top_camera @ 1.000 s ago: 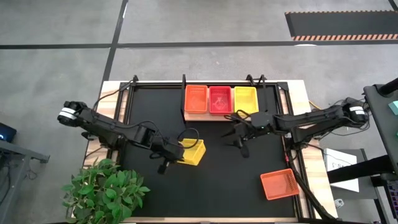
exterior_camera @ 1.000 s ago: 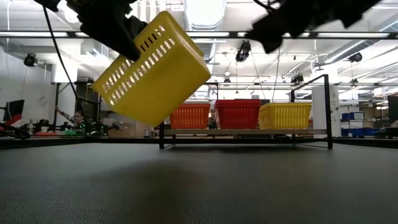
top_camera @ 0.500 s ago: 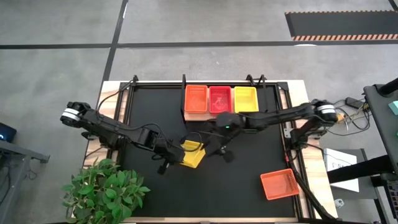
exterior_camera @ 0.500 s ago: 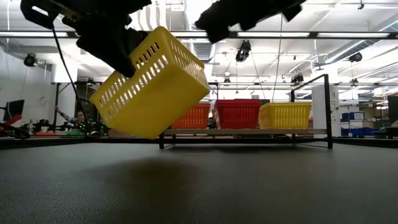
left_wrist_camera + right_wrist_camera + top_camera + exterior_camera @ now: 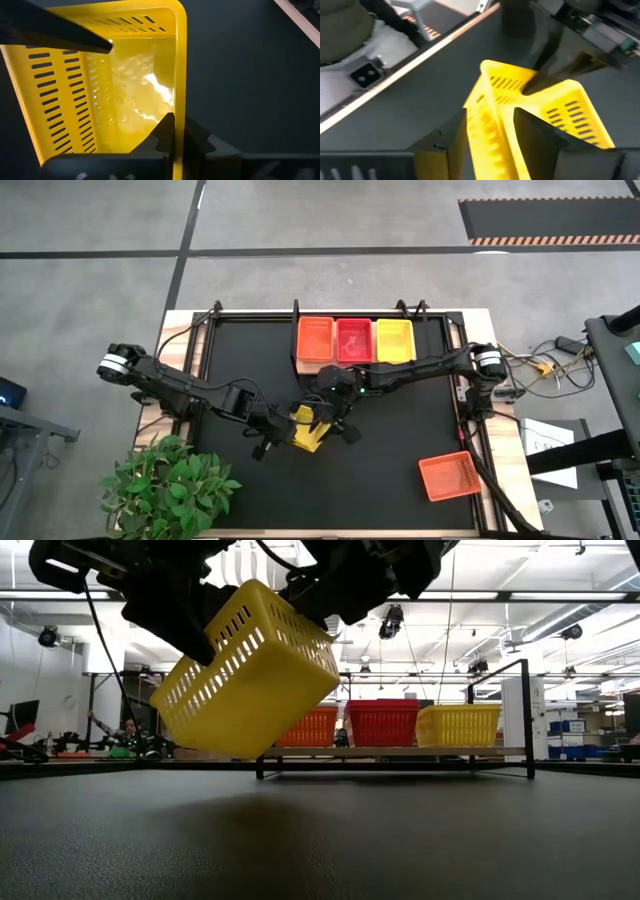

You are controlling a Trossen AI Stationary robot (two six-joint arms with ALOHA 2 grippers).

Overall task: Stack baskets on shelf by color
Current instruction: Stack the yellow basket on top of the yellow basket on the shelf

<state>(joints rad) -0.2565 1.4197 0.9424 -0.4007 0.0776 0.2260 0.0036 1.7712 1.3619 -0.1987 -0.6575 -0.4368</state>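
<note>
Grey concrete floor surrounds the black-matted surface [image 5: 400, 450] in the high view, where the wooden shelf [image 5: 300, 367] at the far edge carries an orange, a red and a yellow basket [image 5: 394, 340] side by side, and a spare orange basket [image 5: 448, 476] lies near the right front corner. Mid-surface, the left gripper [image 5: 279, 432] holds a tilted yellow basket [image 5: 306, 428] while the right gripper [image 5: 331, 409] reaches in over its far rim, so this looks like a handover. From the low view, the basket [image 5: 245, 675] hangs well clear of the mat, tipped steeply, with both arms dark above it. Seen from the left wrist, the left gripper [image 5: 174, 135] is clamped on the basket's wall [image 5: 178, 65], one finger inside and one outside. Seen from the right wrist, the right gripper [image 5: 490, 127] straddles the rim [image 5: 487, 105] with fingers spread and not yet closed. To do this well, the right fingers should close squarely on the wall before the left lets go, and the basket should be levelled before it travels to the yellow stack on the shelf.
</note>
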